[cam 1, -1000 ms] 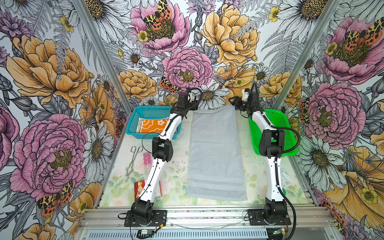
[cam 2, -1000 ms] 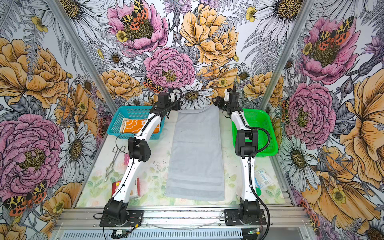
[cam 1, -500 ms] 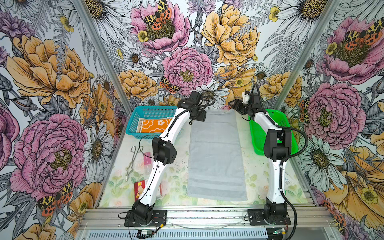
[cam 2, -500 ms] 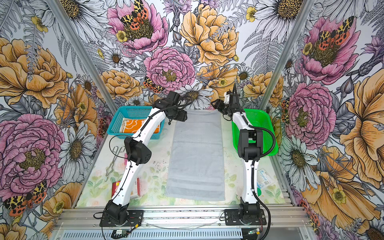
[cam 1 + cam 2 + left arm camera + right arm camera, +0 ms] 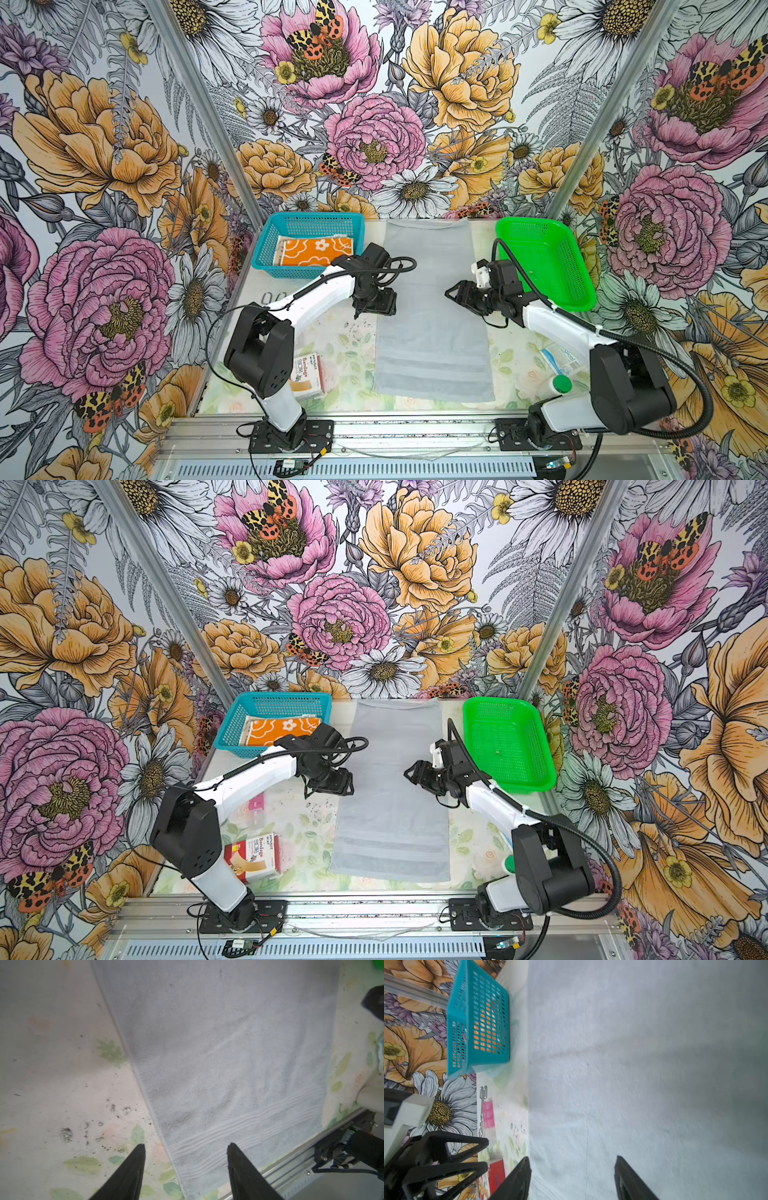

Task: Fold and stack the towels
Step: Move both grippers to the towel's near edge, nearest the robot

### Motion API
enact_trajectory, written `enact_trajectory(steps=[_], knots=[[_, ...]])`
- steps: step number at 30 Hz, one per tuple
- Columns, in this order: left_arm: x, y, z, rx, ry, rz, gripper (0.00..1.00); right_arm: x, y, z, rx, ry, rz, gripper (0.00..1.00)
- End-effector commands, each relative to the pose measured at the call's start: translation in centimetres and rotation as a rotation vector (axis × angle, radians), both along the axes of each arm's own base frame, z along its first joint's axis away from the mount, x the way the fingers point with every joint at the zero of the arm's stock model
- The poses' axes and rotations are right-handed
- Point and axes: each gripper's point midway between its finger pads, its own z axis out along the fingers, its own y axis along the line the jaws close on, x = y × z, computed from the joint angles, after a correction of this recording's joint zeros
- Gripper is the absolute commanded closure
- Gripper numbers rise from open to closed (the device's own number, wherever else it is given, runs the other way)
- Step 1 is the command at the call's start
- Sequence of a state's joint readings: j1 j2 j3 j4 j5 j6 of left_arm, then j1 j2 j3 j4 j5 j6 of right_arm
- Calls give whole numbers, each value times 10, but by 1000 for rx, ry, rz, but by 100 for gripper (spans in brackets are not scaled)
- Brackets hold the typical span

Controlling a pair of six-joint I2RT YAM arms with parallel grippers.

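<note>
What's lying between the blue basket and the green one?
The far end of the grey towel, lying flat; both top views show it.

cream towel (image 5: 278, 250) mostly hidden, bottle (image 5: 561, 383) partly hidden

A robot lab test booth: flower-printed wall panels (image 5: 374, 104) and metal posts (image 5: 204, 104) enclose a surface (image 5: 353, 361), with two robot arms (image 5: 309, 297) bolted to a metal rail (image 5: 415, 434).
</note>
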State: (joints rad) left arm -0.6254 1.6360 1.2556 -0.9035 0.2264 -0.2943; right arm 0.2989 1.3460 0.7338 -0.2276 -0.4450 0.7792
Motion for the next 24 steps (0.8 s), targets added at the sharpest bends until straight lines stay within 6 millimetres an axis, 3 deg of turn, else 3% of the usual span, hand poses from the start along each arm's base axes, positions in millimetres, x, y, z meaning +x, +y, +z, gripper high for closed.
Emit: enact_trajectory(steps=[1, 5, 9, 20, 24], knots=[[-16, -32, 1, -162, -27, 52, 36, -27, -2, -1, -2, 12, -42, 35], [-37, -33, -31, -168, 9, 90, 37, -59, -2, -30, -14, 101, -33, 36], [-54, -25, -48, -140, 27, 131, 37, -83, 4, -40, -25, 128, -25, 36], [-132, 28, -104, -7, 178, 281, 35, -145, 1, -76, -100, 264, -6, 36], [-159, 45, -117, 20, 206, 332, 34, -164, 2, -83, -113, 301, 11, 36]])
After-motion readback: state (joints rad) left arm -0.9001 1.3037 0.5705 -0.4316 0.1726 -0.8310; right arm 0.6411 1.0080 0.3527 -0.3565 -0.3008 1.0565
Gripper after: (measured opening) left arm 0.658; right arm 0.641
